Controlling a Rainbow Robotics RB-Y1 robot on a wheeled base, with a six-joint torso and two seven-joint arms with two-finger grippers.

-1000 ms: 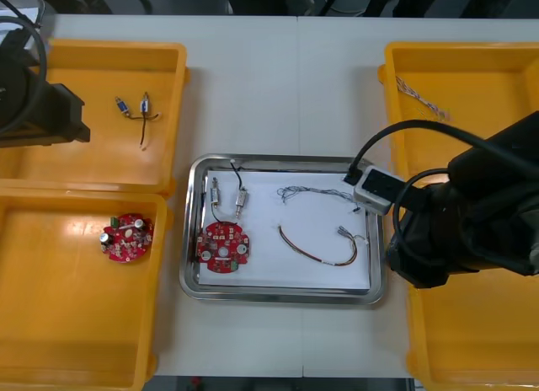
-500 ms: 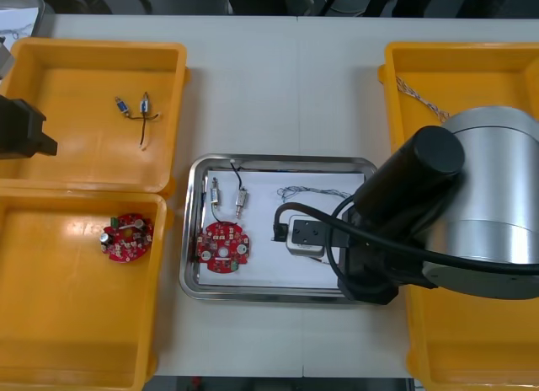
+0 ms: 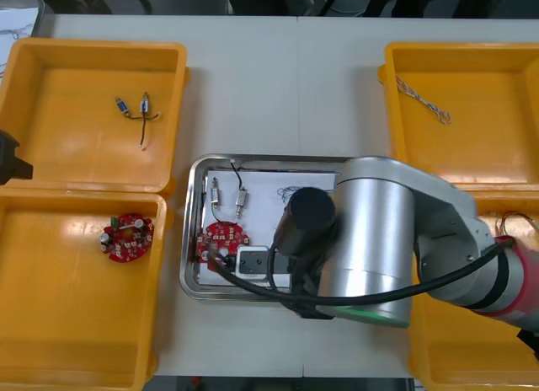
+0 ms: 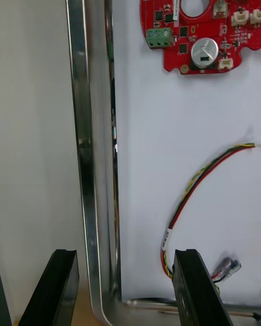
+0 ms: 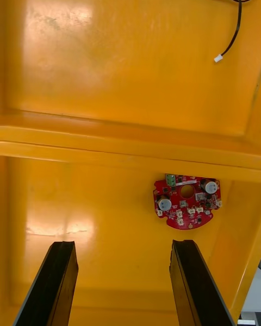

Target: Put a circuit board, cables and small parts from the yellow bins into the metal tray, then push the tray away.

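Note:
My right gripper [image 4: 125, 285] is open and straddles the rim of the metal tray [image 4: 81, 141]. One finger is over the bare table and the other over the tray's white inside, next to the red and yellow cable [image 4: 202, 193]. A round red circuit board [image 4: 201, 22] lies farther along the rim. In the front view the right arm [image 3: 379, 239] covers the right part of the tray [image 3: 192, 231]; the board [image 3: 221, 237] and two small metal parts [image 3: 227, 195] show at its left. My left gripper [image 5: 122, 274] hangs open over a yellow bin [image 5: 81, 87] holding another board [image 5: 186, 201].
The far left bin [image 3: 50, 113] holds small metal parts [image 3: 135, 109] with black wires. A twisted cable [image 3: 424, 100] lies in the far right bin [image 3: 505, 113]. The left arm [image 3: 8, 159] sits at the table's left edge. Bare table stretches beyond the tray.
My right arm swung left across the tray, from its right side to its near-left part, and now hides the cables. The left arm drew back toward the left edge.

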